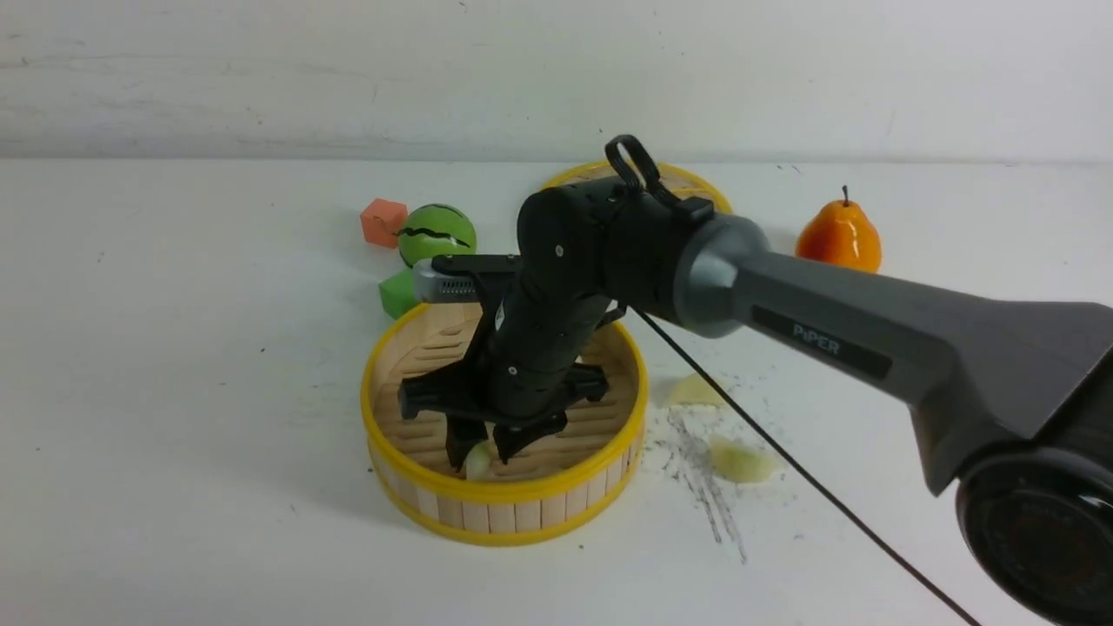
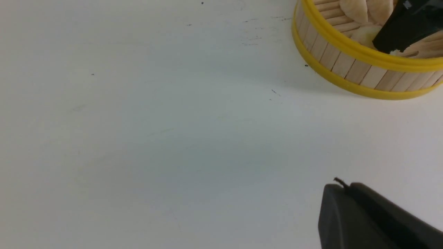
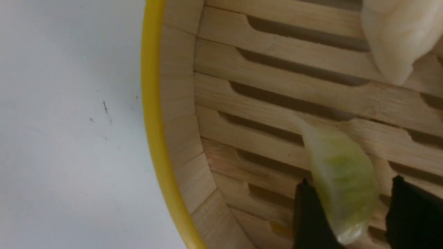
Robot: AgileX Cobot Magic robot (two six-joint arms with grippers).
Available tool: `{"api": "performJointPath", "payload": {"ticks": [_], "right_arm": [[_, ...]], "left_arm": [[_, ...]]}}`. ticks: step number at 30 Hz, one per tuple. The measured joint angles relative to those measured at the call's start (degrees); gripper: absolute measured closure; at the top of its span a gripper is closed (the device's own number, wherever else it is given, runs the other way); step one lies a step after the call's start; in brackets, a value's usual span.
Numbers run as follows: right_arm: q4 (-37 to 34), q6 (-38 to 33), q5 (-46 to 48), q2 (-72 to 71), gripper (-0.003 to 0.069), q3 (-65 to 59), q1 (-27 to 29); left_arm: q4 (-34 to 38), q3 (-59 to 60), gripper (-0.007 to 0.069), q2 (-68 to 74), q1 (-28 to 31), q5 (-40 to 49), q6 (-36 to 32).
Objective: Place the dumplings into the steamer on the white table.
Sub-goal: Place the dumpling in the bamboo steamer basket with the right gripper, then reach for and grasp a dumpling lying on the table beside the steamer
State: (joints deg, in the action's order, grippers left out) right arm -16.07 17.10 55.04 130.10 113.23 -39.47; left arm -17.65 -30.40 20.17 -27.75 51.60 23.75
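Your right gripper [image 1: 489,445] is down inside the steamer [image 1: 504,491], lower middle of the front view. Its jaws stand apart astride a green dumpling [image 1: 478,462]. In the right wrist view that dumpling lies on the slats, one finger right beside it and a gap to the other, so you look to be letting go rather than gripping. Its long axis runs out between the fingers, one tapered end poking past the tips. Lift straight up, I'd say; a sideways drift could drag or tip it, and the wall is near.

Your left gripper [image 2: 342,188] is closed and idle over the white table [image 2: 173,138], well apart from the steamer.

Two pale dumplings [image 2: 367,10] show clearly in the basket; whether a third is with them you can't tell here. Two more green ones wait outside, right of center in the front view: the farther dumpling [image 1: 696,391] just beside the rim, the nearer dumpling [image 1: 742,461] a bit lower and further right. Both lie lengthwise roughly across the frame, so you'd want the jaws turned to close over their short width. The right arm is the nearer one for both.
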Motion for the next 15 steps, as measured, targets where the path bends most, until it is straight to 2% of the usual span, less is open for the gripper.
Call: {"api": "performJointPath", "payload": {"ticks": [1, 3, 5, 10, 12, 15], "right_arm": [[0.0, -0.3, 0.8, -0.8, 0.0242, 0.3, 0.1], [-0.1, -2.1, 2.4, -2.6, 0.0187, 1.3, 0.6], [-0.2, -7.3, 5.2, -5.7, 0.0141, 2.4, 1.8], [4.6, -21.8, 12.0, -13.3, 0.0118, 3.4, 5.8], [8.2, -30.9, 15.5, -15.4, 0.0117, 3.5, 9.9], [8.5, -36.3, 16.0, -15.4, 0.0117, 1.7, 14.4]], "left_arm": [[0.0, 0.0, 0.062, 0.0, 0.0, 0.0, 0.0], [0.0, 0.0, 0.0618, 0.0, 0.0, 0.0, 0.0], [0.0, 0.0, 0.0617, 0.0, 0.0, 0.0, 0.0], [0.0, 0.1, 0.061, 0.0, 0.0, -0.1, 0.1], [0.0, 0.8, 0.0608, 0.0, 0.0, -1.4, 0.2], [0.0, 2.4, 0.0607, 0.0, 0.0, -4.9, 0.2]]}}
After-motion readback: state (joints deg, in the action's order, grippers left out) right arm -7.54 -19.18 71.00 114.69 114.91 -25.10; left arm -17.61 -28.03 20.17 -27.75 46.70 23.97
